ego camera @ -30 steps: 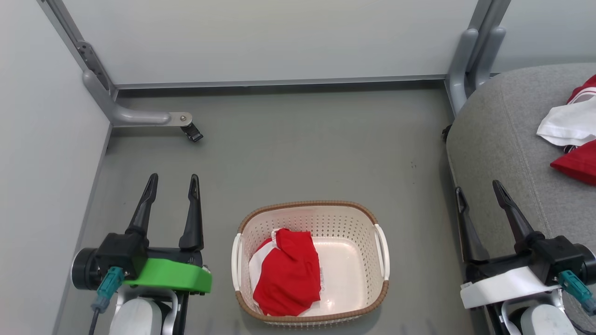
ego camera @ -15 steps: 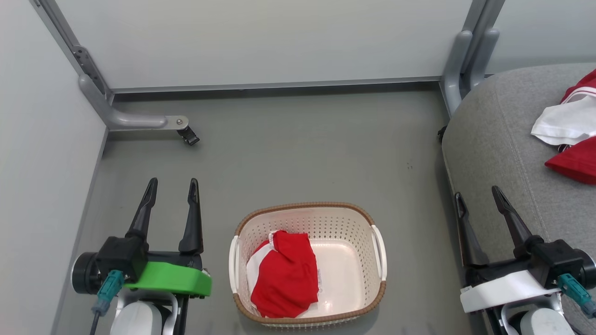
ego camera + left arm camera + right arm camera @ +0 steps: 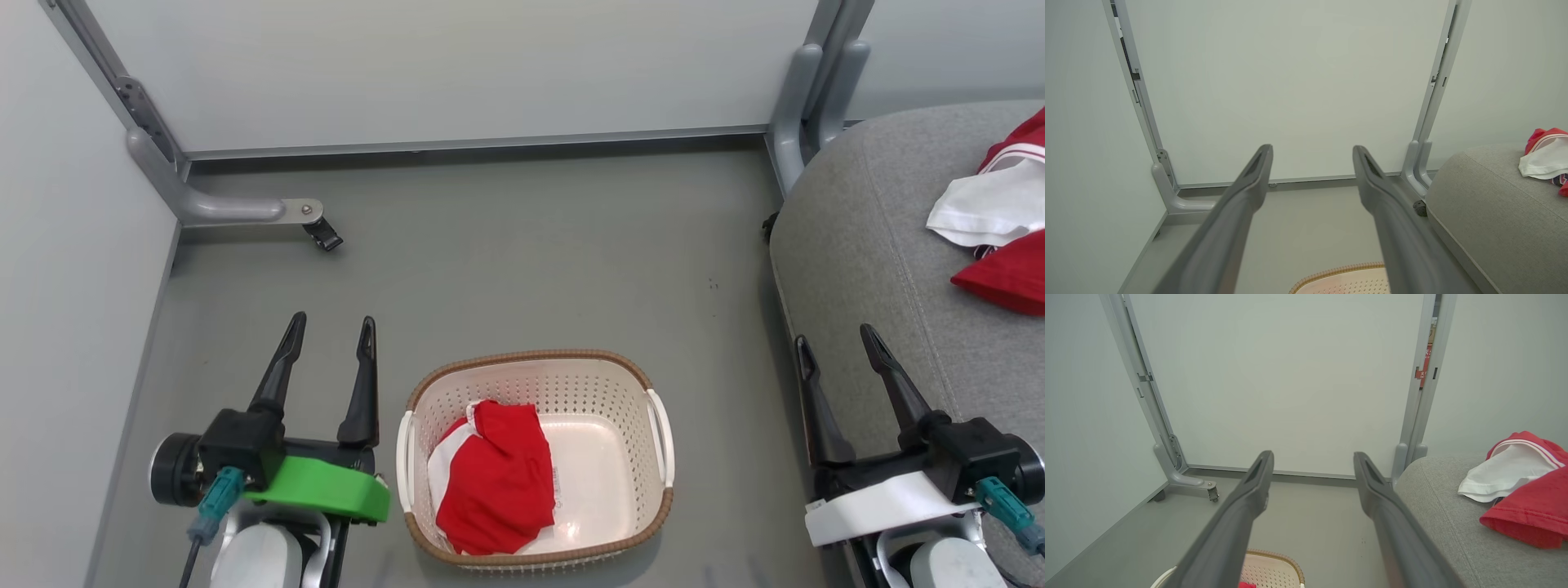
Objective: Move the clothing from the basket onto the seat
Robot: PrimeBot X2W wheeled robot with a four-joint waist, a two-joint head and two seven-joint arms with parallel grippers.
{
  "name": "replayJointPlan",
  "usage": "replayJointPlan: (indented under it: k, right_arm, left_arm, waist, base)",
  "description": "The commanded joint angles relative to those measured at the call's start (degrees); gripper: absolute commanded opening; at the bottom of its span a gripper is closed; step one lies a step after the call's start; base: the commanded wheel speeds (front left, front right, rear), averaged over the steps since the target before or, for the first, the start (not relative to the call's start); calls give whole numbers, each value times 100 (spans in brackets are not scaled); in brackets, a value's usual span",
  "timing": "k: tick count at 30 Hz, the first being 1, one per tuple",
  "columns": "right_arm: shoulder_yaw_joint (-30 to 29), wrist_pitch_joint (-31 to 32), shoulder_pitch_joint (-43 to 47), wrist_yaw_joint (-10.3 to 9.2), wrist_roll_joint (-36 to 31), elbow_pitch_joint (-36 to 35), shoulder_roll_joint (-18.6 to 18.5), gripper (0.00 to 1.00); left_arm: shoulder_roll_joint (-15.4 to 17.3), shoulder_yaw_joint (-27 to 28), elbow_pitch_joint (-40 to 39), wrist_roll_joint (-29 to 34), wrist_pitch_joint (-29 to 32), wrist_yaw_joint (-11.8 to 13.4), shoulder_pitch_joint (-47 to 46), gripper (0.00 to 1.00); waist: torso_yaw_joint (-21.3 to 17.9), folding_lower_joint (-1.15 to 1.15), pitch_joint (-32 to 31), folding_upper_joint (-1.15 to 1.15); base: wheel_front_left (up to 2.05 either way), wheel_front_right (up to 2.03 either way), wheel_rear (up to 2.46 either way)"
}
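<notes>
One large grey seat (image 3: 882, 269) takes up the right side. Red-and-white clothing (image 3: 992, 220) lies on it toward the far right.

Cream basket (image 3: 535, 359) stands on the floor (image 3: 522, 261), between the two grippers. A red garment (image 3: 498, 482) w/ white panel is bunched in its left half, and the paper label (image 3: 558, 483) shows on the bare base beside it.

L gripper (image 3: 332, 320): fingers apart, empty, just beside the basket's left handle (image 3: 403, 449), so the garment lies near, to its right and lower. R gripper (image 3: 834, 335): fingers apart, empty, at the seat's left edge, well apart from the garment.

Assessment: the step in hand is reaching for the last garment. The L gripper is better placed. Recommend approaching over the rim, descending onto the high fold and pinching deep, not trim only. Lift clear of the rim before swinging to the seat. Risk: a snag could drag the light basket.
</notes>
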Motion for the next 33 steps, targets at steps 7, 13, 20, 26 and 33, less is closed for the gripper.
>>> replayJointPlan:
  k: [7,13,20,26,33]
  right_arm:
    - [68,-11,-205,-4,-15,-30,-12,100]
    - [31,-11,-421,-4,-98,-155,-14,100]
    - [107,-11,-764,-4,-159,-281,-13,100]
    - [214,-11,-1178,-4,-215,-404,-14,100]
    - [363,-12,-1641,-4,-271,-524,-13,100]
  left_arm:
    - [82,-364,358,298,-2,-159,-570,100]
    - [256,-901,786,401,-1,-209,-1153,100]
    - [599,-1797,1450,288,-1,-211,-1961,100]
    - [833,-2526,2109,148,-2,-213,-2642,100]
    - [973,-3354,2962,77,-2,-212,-3322,100]
  waist:
    - [-164,0,219,0]
    - [-351,0,583,0]
    - [-626,0,1168,0]
    - [-859,0,1766,0]
    - [-1061,0,2404,0]
  base:
    - [0,0,0]
    - [0,0,0]
    - [0,0,0]
    - [0,0,0]
    - [0,0,0]
